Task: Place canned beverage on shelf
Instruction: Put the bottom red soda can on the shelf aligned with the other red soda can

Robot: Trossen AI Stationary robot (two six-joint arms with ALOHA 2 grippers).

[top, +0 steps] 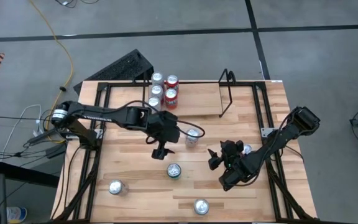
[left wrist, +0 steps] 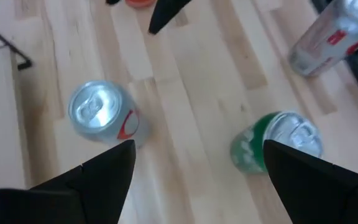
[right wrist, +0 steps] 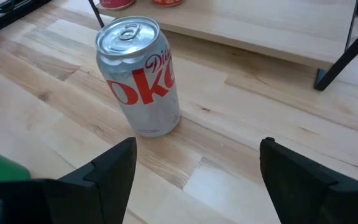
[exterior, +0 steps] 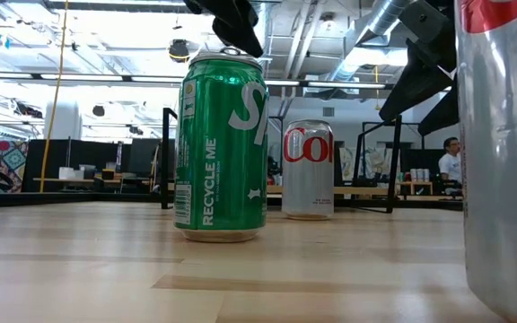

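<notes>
From above, the shelf point(top: 194, 99) sits at the table's twelve o'clock edge, with five cans point(top: 164, 89) clustered at its nine o'clock end; the left gripper point(top: 161, 151) hangs near the table's middle, fingers spread and holding nothing; a silver Diet Coke can point(top: 193, 136) stands just at its three o'clock, a green can point(top: 174, 170) just at its five o'clock; the right gripper point(top: 214, 158) hovers at the green can's three o'clock, released and empty; two more silver cans point(top: 116, 186) stand toward six o'clock.

At table height, the green can point(exterior: 222, 146) stands upright in front, the Diet Coke can point(exterior: 308, 170) behind it at three o'clock.

The left wrist view shows both cans below spread fingers point(left wrist: 107, 171).

The right wrist view shows the Diet Coke can point(right wrist: 138, 76) upright before the shelf's wood floor point(right wrist: 260, 25), beyond open fingers point(right wrist: 114, 168).
</notes>
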